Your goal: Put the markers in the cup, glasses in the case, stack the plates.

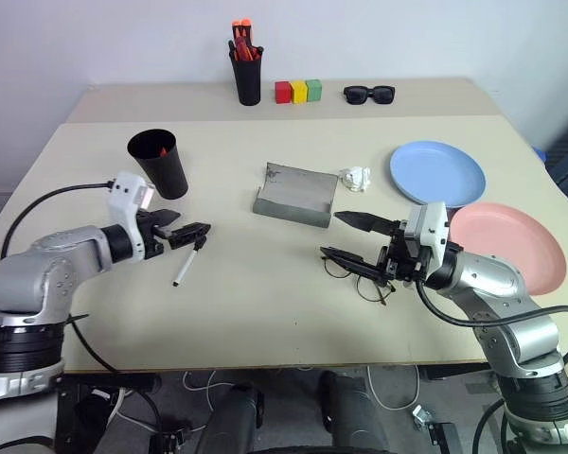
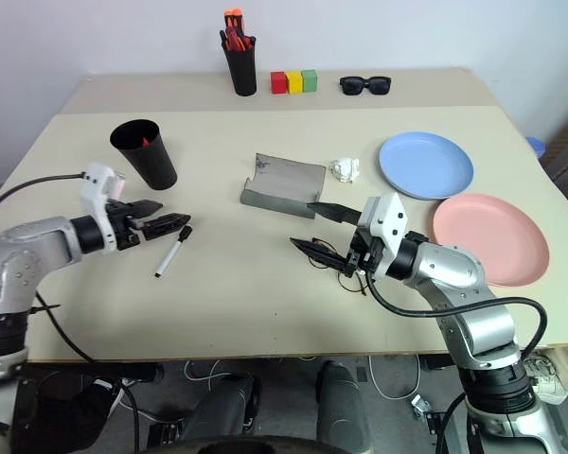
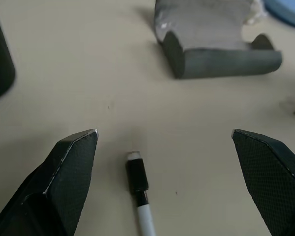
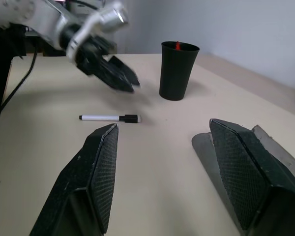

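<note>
L gripper (image 1: pixel 197 234) open over white marker (image 1: pixel 188 262); red marker in cup (image 1: pixel 158 163).

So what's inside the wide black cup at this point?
A bit of red, apparently the red marker, shows just inside the rim of the cup. The cup's wall hides the rest of the inside. The white marker still lies on the table, beneath the open left gripper.

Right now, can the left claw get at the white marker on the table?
Probably yes. The left claw hangs open just above the marker, its cap end between the fingers in the wrist view, with bare table around it; the cup stands off to the side.
</note>
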`<state>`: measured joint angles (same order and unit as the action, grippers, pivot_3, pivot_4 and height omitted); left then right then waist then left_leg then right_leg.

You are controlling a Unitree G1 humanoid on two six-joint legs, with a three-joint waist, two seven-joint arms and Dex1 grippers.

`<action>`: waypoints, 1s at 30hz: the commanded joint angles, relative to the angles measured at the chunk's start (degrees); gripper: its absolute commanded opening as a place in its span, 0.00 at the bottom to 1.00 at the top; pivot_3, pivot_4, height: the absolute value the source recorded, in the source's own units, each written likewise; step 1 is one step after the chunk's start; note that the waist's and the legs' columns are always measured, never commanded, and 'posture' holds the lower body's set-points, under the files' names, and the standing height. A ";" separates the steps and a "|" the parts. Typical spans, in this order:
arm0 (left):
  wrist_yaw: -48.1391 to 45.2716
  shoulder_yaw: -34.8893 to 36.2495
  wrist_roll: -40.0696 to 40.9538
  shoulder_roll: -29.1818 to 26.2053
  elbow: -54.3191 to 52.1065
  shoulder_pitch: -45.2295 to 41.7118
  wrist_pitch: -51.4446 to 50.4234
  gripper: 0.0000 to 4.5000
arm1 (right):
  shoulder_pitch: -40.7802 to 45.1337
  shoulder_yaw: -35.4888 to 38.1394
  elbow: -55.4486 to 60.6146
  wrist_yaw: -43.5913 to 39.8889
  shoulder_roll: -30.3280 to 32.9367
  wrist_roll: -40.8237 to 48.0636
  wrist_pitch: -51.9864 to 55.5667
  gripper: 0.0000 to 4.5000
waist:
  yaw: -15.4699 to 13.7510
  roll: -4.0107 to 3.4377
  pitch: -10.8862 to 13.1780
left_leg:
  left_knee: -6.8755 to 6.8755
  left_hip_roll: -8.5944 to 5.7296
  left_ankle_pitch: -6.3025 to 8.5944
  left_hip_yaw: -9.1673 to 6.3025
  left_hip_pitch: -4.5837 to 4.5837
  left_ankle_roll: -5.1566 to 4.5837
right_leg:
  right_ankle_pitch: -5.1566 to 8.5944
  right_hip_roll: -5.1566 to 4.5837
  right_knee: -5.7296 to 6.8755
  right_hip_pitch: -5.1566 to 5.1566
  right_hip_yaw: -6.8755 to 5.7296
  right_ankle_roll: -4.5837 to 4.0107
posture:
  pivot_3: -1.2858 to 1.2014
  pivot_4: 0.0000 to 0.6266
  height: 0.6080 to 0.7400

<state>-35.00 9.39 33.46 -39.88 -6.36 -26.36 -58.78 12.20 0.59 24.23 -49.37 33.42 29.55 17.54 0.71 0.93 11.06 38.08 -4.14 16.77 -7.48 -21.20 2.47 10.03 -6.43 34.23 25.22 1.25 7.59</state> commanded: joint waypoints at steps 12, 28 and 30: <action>11.59 -7.03 -4.40 4.91 -1.42 -6.72 -14.54 1.00 | 0.97 1.55 1.18 -0.39 1.85 1.54 2.85 1.00 | -0.10 0.00 0.00 | -0.01 -0.01 0.00 0.01 -0.01 0.01 | 0.00 0.00 -0.02 0.00 0.00 0.01 | 0.52 0.24 1.00; 13.66 -9.25 -7.65 5.42 -0.53 -8.33 -21.20 0.02 | 1.80 1.67 -0.82 0.94 0.71 0.37 1.44 1.00 | 0.00 0.00 -0.01 | -0.01 -0.01 -0.01 0.01 0.00 0.03 | 0.00 0.00 -0.02 0.00 0.00 0.00 | 0.52 0.24 1.00; 13.31 -9.24 -7.73 5.18 -0.64 -8.34 -20.67 0.01 | 1.70 1.60 -0.88 1.07 0.56 0.12 1.23 1.00 | -0.01 0.00 -0.01 | -0.01 -0.01 -0.02 0.01 0.00 0.03 | 0.00 -0.01 -0.02 0.00 0.01 0.00 | 0.52 0.24 1.00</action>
<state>-21.26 0.24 26.26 -34.22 -6.69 -34.85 -79.65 13.43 1.52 22.40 -48.57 34.54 29.71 20.23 0.70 0.93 11.05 38.07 -4.15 16.75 -7.47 -21.20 2.50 10.04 -6.43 34.21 25.22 1.25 7.59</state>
